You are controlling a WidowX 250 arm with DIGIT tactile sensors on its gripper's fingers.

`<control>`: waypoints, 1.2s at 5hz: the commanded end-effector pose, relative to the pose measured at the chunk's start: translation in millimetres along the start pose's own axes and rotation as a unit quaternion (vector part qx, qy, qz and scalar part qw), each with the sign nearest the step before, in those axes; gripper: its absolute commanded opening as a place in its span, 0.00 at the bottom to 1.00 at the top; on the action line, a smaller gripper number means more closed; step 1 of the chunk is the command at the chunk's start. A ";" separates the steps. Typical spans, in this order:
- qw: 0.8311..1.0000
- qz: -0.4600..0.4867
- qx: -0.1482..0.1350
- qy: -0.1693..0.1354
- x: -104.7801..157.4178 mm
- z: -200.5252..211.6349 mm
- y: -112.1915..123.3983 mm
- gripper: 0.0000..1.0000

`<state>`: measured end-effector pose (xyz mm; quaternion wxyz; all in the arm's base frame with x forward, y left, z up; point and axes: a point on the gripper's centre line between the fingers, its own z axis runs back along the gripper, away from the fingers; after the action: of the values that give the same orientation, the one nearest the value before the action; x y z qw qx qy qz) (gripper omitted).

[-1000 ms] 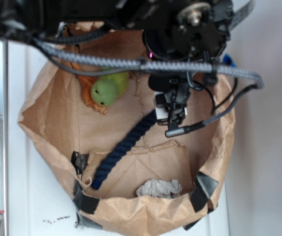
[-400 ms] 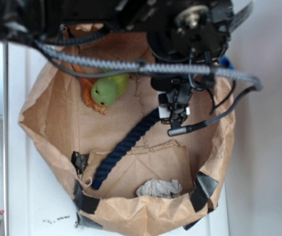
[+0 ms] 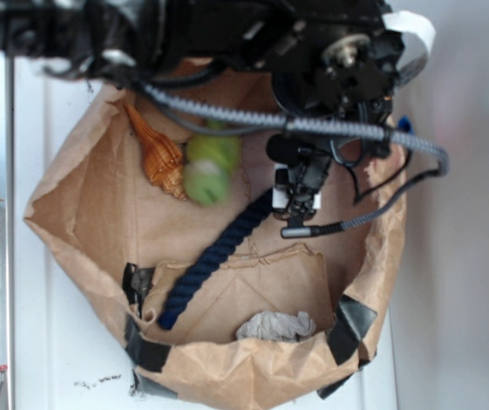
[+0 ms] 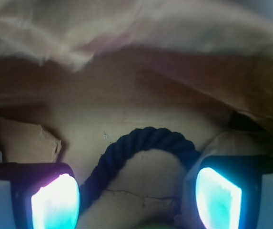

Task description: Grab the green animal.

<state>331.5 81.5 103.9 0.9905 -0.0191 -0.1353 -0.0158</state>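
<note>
The black arm [image 3: 227, 34] enters from the top edge, its bulky wrist joint [image 3: 346, 64] at about 1 o'clock of the exterior view. Grey braided cables [image 3: 312, 126] drape across it. Below the wrist the end effector [image 3: 298, 190] hangs pointing down. In the wrist view its two fingers [image 4: 54, 198] sit at 7 and 5 o'clock, spread wide apart, with nothing gripped between them.

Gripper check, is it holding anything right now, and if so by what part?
Nothing is held. In the wrist view the gripper is open, with only the navy rope and brown paper between its fingers. The green animal lies apart, beside the orange toy.
</note>
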 end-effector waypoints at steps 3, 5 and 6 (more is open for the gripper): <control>0.994 -0.072 0.038 -0.069 -14.7 56.7 -13.1 1.00; 0.990 -0.099 0.072 -0.064 -53.9 47.8 -6.5 1.00; 0.989 -0.078 0.098 -0.075 -52.0 35.8 -8.1 1.00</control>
<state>266.7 76.9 110.1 0.9754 0.0786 -0.1894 -0.0803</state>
